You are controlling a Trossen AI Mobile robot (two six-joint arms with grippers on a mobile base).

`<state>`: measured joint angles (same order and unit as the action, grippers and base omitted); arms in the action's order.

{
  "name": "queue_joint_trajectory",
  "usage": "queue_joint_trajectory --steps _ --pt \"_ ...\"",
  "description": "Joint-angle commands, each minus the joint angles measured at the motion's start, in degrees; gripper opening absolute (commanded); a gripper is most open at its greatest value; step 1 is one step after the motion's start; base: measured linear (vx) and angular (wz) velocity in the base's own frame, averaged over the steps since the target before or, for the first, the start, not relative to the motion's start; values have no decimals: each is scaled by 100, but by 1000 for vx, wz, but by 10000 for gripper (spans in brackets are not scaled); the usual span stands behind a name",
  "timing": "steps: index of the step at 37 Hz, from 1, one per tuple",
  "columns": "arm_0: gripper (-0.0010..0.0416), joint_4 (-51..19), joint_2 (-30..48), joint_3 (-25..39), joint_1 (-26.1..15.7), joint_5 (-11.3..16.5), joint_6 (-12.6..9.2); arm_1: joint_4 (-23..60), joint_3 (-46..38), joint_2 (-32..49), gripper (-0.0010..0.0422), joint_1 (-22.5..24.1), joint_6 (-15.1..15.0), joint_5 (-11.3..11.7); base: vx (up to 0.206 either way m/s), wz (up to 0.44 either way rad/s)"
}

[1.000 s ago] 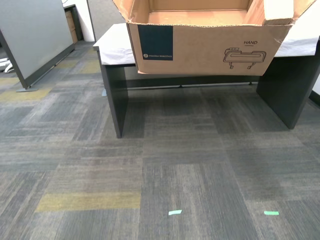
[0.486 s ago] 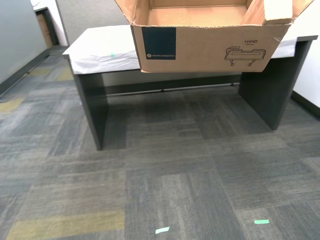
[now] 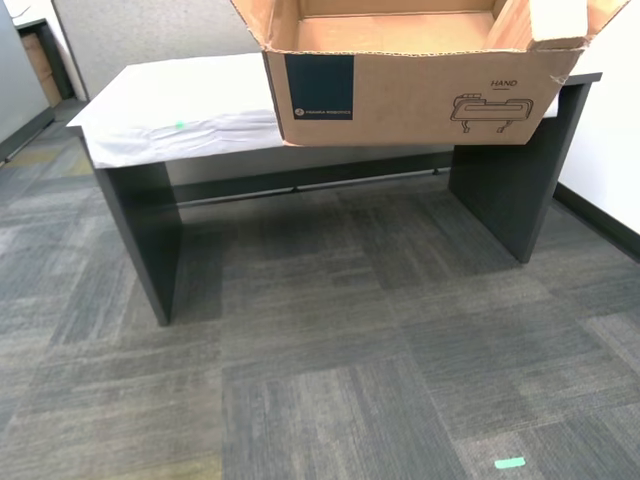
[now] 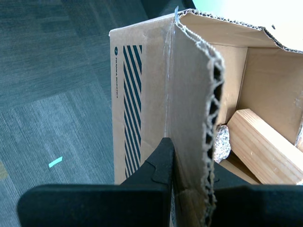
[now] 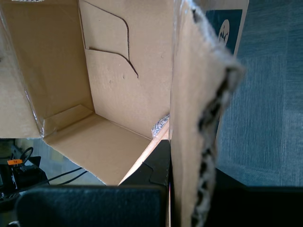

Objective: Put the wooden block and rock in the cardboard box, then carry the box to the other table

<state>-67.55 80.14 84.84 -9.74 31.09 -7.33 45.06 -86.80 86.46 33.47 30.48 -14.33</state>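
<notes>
The cardboard box (image 3: pixel 410 95) hangs at the top of the exterior view, flaps up, navy label and line drawing facing the camera. No gripper shows in that view. My second gripper (image 4: pixel 191 166) is shut on one upright box wall (image 4: pixel 142 94); inside lie the wooden block (image 4: pixel 265 146) and the rock (image 4: pixel 221 142). My first gripper (image 5: pixel 191 163) is shut on another wall of the box (image 5: pixel 118 71), and the rock (image 5: pixel 160 126) peeks out at the floor of the box. The other table (image 3: pixel 170 110), with a wrinkled white sheet and a green mark (image 3: pixel 180 125), stands behind the box.
The table has dark slab legs (image 3: pixel 145 235) with a crossbar between them. Grey carpet tiles lie in front, with a green tape mark (image 3: pixel 509 463) near the exterior view's bottom. A white wall (image 3: pixel 610 150) rises at the exterior view's right.
The whole scene has slid toward the exterior view's left and the table looms larger, so the camera has moved. The box keeps its place in the picture, still gripped on both walls.
</notes>
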Motion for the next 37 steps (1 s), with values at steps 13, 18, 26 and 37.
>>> queue_joint_trajectory --steps 13,18,26,37 --pt "0 -17 -7 7 -9 39 4 35 -9 -4 -1 2 101 -20 194 -21" --pt "0 -17 -7 7 -11 39 7 68 -9 -2 -1 2 192 -20 203 4" --pt "0 -11 -7 7 -11 39 9 74 -9 -2 -1 2 216 -20 211 9" --pt "0 2 -7 7 -13 39 20 98 -9 -2 -1 0 216 -20 215 17"
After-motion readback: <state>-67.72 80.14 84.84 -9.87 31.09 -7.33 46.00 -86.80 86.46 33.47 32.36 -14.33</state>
